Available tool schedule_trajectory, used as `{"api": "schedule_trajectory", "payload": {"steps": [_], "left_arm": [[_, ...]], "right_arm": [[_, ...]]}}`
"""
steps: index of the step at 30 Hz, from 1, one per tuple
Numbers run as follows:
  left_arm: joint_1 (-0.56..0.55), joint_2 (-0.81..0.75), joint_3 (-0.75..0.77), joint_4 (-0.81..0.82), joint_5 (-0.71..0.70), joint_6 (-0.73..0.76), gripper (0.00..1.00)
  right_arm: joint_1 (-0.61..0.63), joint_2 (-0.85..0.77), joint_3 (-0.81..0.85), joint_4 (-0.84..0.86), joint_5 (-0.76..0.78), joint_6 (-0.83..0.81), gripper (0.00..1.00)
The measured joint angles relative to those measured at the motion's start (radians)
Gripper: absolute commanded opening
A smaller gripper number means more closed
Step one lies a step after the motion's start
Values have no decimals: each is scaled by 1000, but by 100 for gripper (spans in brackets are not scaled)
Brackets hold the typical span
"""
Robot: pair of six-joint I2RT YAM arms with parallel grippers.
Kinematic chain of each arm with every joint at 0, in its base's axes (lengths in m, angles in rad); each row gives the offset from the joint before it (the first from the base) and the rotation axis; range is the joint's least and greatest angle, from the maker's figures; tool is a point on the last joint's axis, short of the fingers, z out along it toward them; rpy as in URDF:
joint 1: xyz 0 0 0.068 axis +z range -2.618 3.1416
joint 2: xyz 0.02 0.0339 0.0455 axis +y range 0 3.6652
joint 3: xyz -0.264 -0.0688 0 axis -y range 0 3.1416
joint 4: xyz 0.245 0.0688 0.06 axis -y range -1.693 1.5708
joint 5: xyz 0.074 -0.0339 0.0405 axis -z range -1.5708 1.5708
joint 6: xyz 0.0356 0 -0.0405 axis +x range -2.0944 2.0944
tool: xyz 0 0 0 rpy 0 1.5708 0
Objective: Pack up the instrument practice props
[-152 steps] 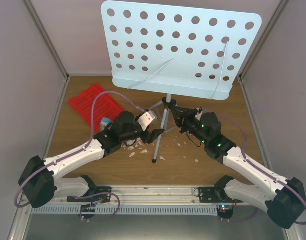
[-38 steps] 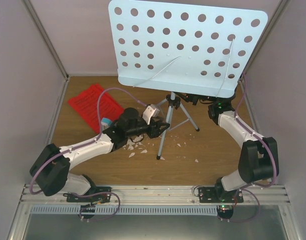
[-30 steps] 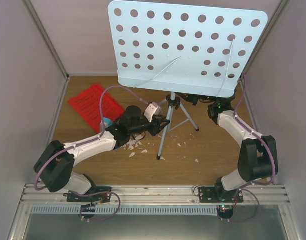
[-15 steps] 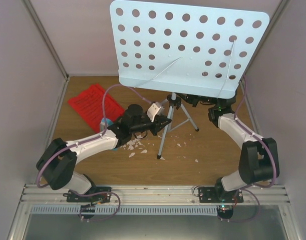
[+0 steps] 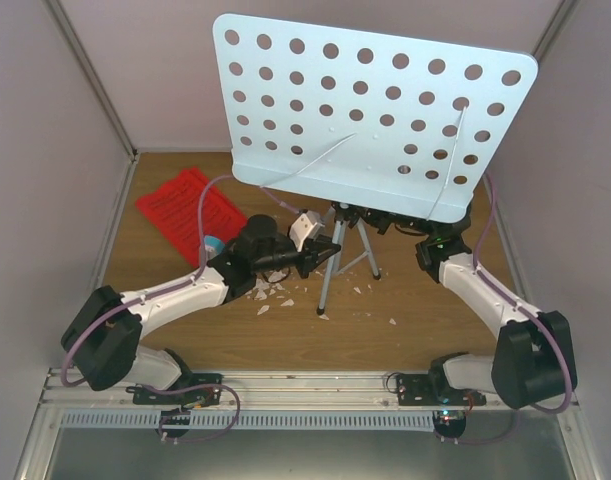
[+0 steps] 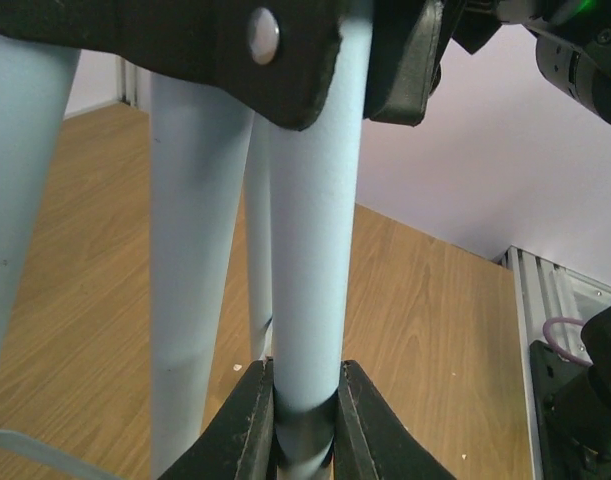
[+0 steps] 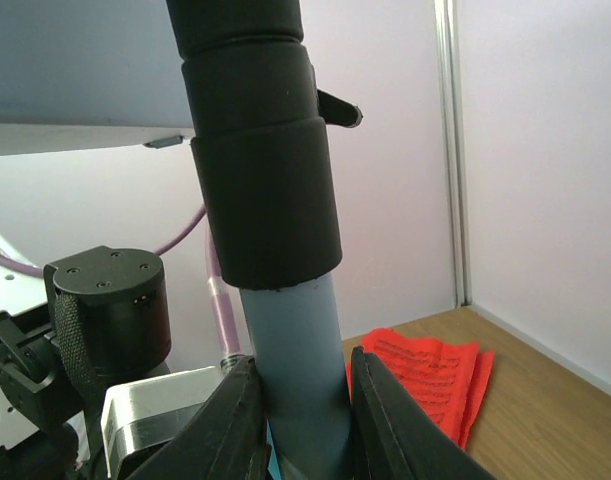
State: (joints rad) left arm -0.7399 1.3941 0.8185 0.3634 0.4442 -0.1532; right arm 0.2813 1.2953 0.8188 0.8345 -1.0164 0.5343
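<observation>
Above table (image 5: 285, 345): left hand (image 6: 305, 400), right hand (image 7: 303, 400) clamp stand (image 5: 375, 110).

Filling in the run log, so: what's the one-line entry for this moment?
left end effector: shut on music stand leg | right end effector: shut on its centre post | red sheet-music pages: lying on table

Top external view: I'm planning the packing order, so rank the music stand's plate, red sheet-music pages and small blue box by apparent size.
1. music stand's plate, largest, though raised nearer the camera.
2. red sheet-music pages.
3. small blue box, smallest, but only partly visible, so its size is unsure.
</observation>
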Motion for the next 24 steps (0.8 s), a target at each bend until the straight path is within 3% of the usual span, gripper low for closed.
{"api": "schedule_trajectory", "payload": {"steps": [6, 7, 9, 16, 20, 24], "left_arm": [[-3, -12, -22, 23, 5, 5, 0], [-4, -16, -27, 28, 5, 5, 0], [-5, -24, -43, 47, 5, 6, 0], [-3, -77, -128, 124, 5, 16, 0], [1, -82, -137, 134, 5, 16, 0], [2, -87, -137, 127, 5, 23, 0]], "right_arm": [[22, -32, -47, 18, 59, -10, 1], [25, -37, -51, 19, 63, -10, 4], [32, -45, -55, 15, 67, -10, 18], [60, -73, -53, -32, 53, 50, 44], [63, -65, -8, -42, 31, 89, 56], [63, -45, 39, -23, 9, 115, 58]]}}
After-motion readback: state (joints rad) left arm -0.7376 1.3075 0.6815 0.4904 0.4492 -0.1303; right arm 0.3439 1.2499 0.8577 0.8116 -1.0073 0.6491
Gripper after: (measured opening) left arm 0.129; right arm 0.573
